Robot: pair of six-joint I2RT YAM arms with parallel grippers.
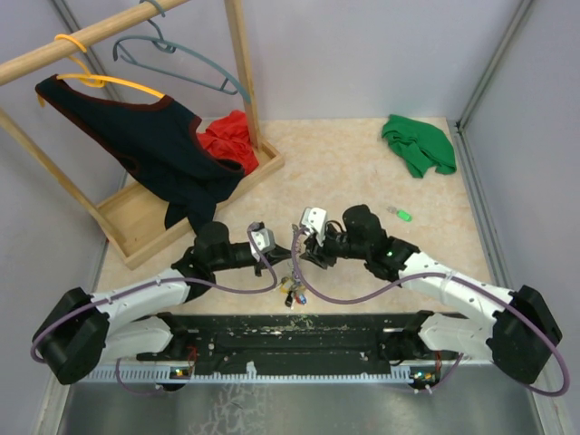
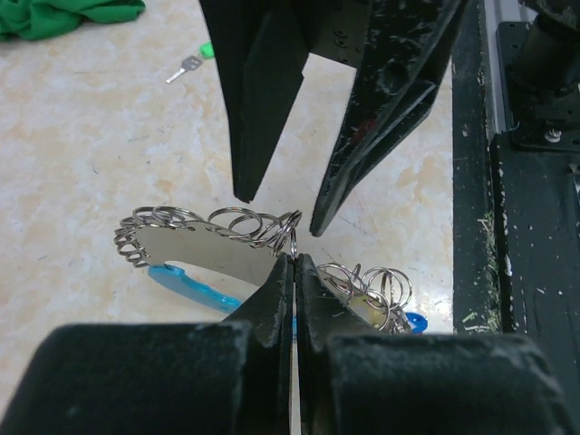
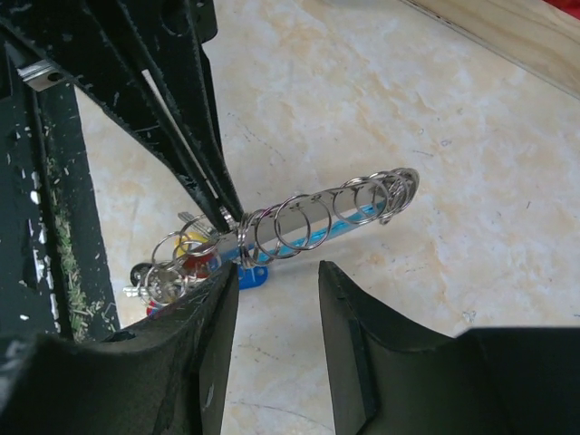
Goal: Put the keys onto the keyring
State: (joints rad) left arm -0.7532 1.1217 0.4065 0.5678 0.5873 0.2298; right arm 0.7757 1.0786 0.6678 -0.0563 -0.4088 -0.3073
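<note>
The keyring (image 3: 317, 213) is a silvery coil of rings with a light-blue segment. Blue, yellow and red tags (image 3: 190, 258) (image 1: 292, 288) are bunched at one end. It hangs just above the table between both arms. My left gripper (image 2: 295, 257) is shut on one of its rings (image 1: 279, 252). My right gripper (image 3: 276, 285) is open, its fingers (image 2: 246, 172) just short of the coil and touching nothing (image 1: 299, 243). One key with a green head (image 1: 401, 215) lies alone on the table to the right (image 2: 192, 62).
A green cloth (image 1: 418, 145) lies at the back right. A wooden clothes rack (image 1: 243, 72) with hangers, a black garment (image 1: 145, 145) and a red cloth (image 1: 231, 140) stands at the back left. The black base rail (image 1: 290, 340) runs along the near edge.
</note>
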